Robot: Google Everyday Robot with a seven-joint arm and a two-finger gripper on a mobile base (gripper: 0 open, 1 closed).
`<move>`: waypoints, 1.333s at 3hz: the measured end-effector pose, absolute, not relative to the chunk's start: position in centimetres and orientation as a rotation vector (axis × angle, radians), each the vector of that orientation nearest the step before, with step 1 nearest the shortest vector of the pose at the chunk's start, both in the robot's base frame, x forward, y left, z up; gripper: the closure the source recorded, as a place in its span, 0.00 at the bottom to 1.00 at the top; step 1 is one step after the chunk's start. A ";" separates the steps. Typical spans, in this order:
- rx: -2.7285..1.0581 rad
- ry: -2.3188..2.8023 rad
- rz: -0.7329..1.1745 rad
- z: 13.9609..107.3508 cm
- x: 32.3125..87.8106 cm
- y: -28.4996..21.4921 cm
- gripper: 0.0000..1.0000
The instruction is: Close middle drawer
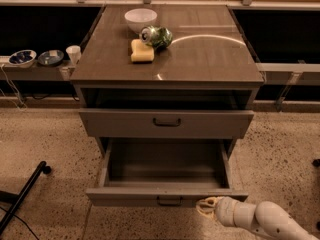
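Observation:
The middle drawer (165, 195) is a grey-brown wooden drawer with a small dark centre handle (170, 201). It is pulled far out of the cabinet and its inside looks empty. My gripper (205, 205) is at the bottom right, on the end of a white arm (260, 218). It sits right at the right part of the drawer's front, just right of the handle. The top drawer (167, 123) above is slightly open. The lowest drawer is hidden under the open one.
On the cabinet top (200, 54) stand a white bowl (140, 19), a green can (156, 36) on its side and a yellow sponge (141, 51). Two bowls (22, 57) and a white cup (73, 54) sit on a left shelf. A black pole (25, 196) lies on the speckled floor at left.

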State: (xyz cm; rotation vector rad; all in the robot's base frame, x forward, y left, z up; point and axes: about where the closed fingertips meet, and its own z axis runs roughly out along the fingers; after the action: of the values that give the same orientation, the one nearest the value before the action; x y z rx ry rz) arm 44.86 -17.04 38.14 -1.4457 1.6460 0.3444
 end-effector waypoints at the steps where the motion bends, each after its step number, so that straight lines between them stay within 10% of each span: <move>1: -1.326 1.757 0.291 36.1 48.1 -16.8 1.00; 4: -1.170 1.863 0.275 33.9 53.7 -15.7 1.00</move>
State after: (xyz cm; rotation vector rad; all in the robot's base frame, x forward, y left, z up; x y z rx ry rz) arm 53.72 -15.68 33.93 -1.1702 1.8628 0.2751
